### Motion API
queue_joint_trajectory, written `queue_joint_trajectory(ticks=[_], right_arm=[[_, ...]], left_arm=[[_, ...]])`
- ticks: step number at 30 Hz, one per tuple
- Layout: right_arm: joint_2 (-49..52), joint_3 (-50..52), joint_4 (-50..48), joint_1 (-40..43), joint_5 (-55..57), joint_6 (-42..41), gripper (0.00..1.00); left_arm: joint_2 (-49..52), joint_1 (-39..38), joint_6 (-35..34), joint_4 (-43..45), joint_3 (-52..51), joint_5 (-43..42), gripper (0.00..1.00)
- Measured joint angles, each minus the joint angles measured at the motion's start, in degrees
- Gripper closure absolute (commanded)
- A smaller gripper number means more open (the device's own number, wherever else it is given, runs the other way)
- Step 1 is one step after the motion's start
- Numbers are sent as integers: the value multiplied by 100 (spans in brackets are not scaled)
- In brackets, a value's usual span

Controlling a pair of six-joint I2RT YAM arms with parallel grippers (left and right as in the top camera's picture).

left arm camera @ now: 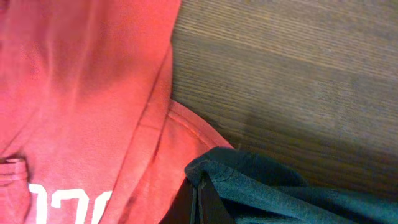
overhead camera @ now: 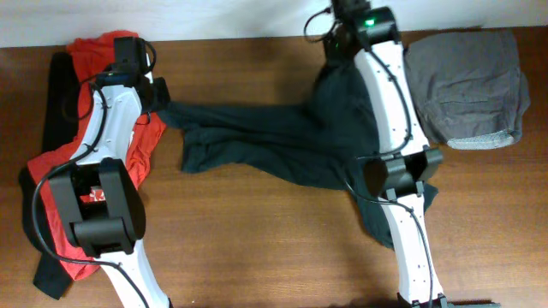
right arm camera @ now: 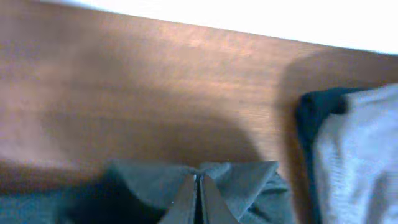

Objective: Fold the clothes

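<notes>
The dark-green T-shirt (overhead camera: 257, 137) is pulled out in a long, wrinkly band across the middle of the bench (overhead camera: 257, 248), running from the left side over toward the far right. The left fingers (left arm camera: 208, 208) are closed tight on one bunched end of it, right beside the red T-shirt (overhead camera: 144, 141). That one has some white print showing in the left wrist view, and it sits in a heap along the left edge under the left arm. The right fingers (right arm camera: 186, 202) are pinched shut on the other end, up near the far edge. A grey garment (overhead camera: 467, 81) lies in the far right corner, just beside that end. There's also a black garment (overhead camera: 58, 94) poking out from under the red one (can't tell what it is).
</notes>
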State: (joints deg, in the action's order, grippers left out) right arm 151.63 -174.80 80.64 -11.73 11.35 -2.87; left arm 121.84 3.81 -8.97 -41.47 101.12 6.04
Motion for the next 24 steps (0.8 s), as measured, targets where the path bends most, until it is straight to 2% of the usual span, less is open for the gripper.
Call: queue_joint_trajectory(ticks=[5,11,16,24], right_arm=[[-57,-179,72,463,-74,-317,96],[-57,-125,-367,1016,-372,-474,96],[-57,70,-868,1145,-555,-496,96],[-57,798,-1749,1154,-745,-509,96]], left_arm=[[0,79,0,114,267,-2,99],[0,83,2,931,385,-2,99],[0,83,2,1738,389,-2,99],[46,83,2,2500,391,-4,99]])
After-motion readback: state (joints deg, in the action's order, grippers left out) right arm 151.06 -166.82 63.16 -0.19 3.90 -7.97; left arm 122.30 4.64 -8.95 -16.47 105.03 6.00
